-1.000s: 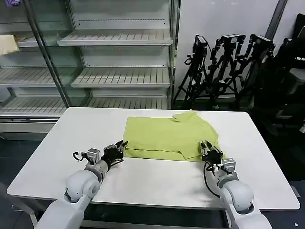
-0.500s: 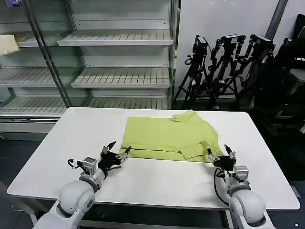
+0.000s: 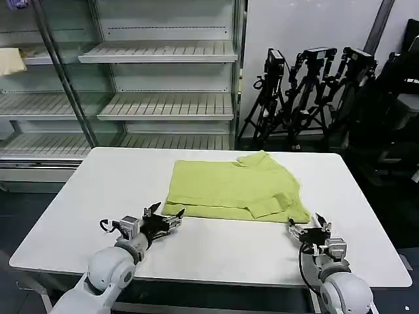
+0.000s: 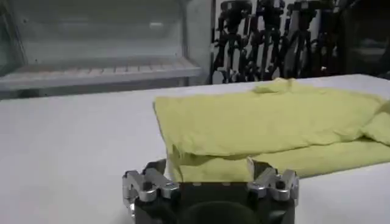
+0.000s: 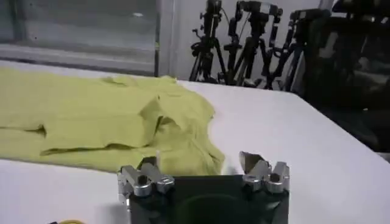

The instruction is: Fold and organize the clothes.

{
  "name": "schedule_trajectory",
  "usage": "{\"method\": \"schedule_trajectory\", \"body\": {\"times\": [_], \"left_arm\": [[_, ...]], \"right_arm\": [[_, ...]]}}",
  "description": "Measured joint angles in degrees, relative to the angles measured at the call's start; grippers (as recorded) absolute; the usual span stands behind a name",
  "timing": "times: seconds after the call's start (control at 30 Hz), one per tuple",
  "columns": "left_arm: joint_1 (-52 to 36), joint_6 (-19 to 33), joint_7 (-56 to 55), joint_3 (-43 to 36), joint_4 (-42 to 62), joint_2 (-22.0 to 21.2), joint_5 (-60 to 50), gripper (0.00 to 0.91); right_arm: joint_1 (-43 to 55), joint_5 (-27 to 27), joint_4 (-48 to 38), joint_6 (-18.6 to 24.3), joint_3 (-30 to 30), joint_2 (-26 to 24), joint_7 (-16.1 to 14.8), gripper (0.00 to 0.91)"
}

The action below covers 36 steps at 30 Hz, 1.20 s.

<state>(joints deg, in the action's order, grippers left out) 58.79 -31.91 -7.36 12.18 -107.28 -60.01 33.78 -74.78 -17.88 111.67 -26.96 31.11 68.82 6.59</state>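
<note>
The clothes are one lime yellow-green T-shirt, folded into a flat rectangle at the middle of the white table. My left gripper hovers just above the table at the shirt's near left corner. It is open, and the shirt shows its corner fold just ahead of the left gripper, between the spread fingers. My right gripper sits just off the near right corner, open and apart from the fabric. In the right wrist view the shirt lies ahead of the right gripper, with nothing held.
Bare tabletop runs along the front edge and both sides of the shirt. Behind the table stand wire shelves with a pale cream cloth at the upper left. Black tripods crowd the back right.
Both grippers opened and let go of the shirt's near edge. The right one drew back toward the table's front edge; the left one stayed by the corner. The shirt lies still.
</note>
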Motion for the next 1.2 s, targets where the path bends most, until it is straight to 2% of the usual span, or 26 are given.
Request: {"method": "schedule_trajectory", "body": {"times": [0.47, 0.77, 1.2], "left_arm": [[-0.5, -0.8, -0.3, -0.8, 1.3, 0.3, 1.0, 0.01], [1.5, -1.1, 0.3, 0.1, -0.2, 0.9, -1.2, 0.01], [17.6, -1.2, 0.3, 9.9, -12.7, 4.1, -4.6, 0.01]], "right_arm": [[-0.4, -0.9, 0.2, -0.2, -0.1, 0.6, -0.2, 0.0], [-4.2, -0.5, 4.2, -0.1, 0.5, 1.2, 0.0, 0.0], [-17.2, 4.2, 15.4, 3.6, 1.8, 2.3, -1.3, 0.0]]}}
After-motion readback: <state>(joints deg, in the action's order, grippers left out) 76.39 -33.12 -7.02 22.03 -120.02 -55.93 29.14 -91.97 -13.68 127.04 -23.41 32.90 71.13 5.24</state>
